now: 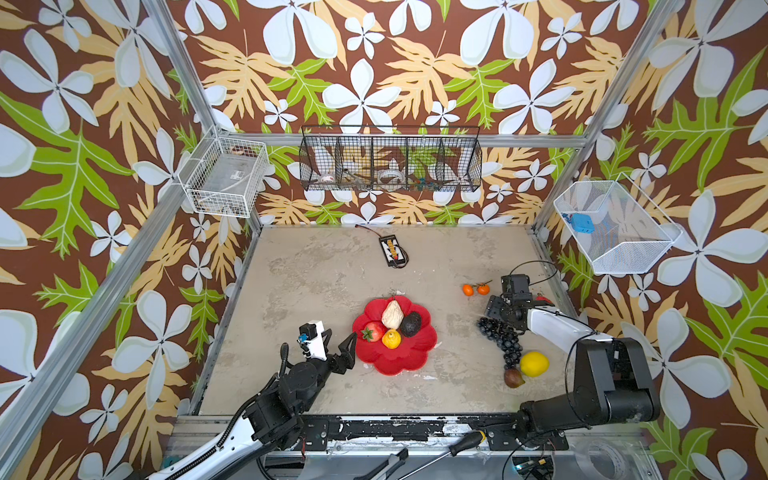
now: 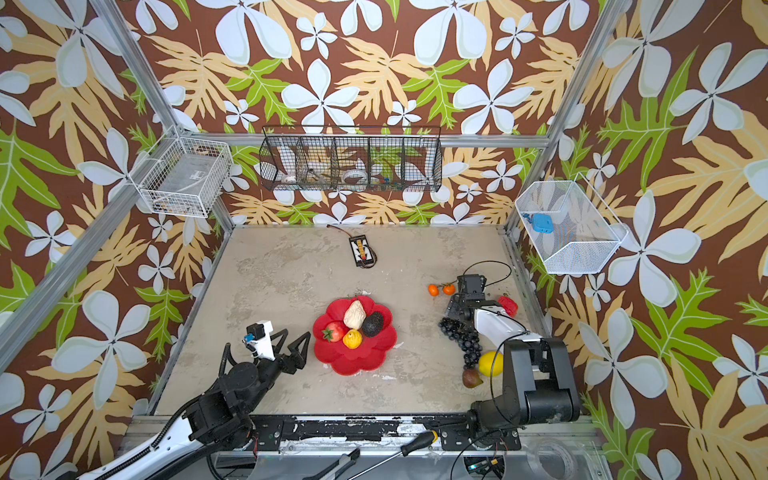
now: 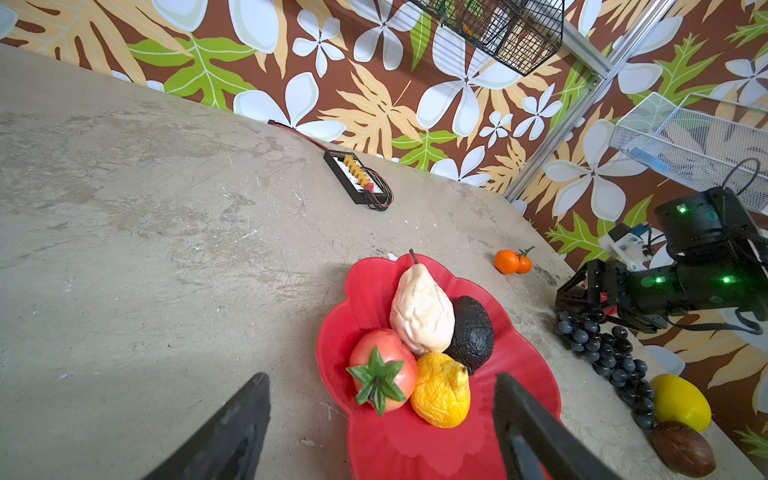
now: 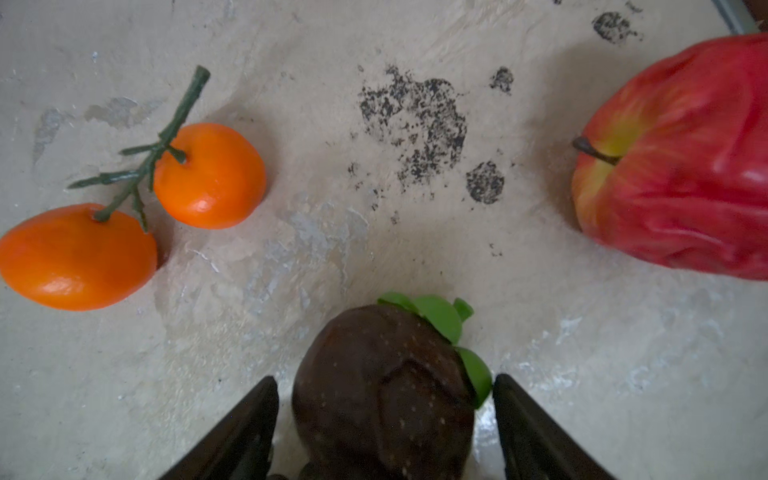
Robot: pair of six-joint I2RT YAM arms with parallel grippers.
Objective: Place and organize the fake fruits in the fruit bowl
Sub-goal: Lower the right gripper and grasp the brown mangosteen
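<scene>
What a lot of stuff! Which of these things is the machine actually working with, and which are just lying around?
Part of the job: fruit bowl; in it the pear, avocado, red fruit, wrinkled yellow fruit; outside it the oranges, grape bunch, lemon, brown fruit, apple, mangosteen.

Just lying about: black device with cable, screwdriver, wire baskets.

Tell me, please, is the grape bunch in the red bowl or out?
Out: the grape bunch lies on the table, apart from the fruit bowl.
</scene>
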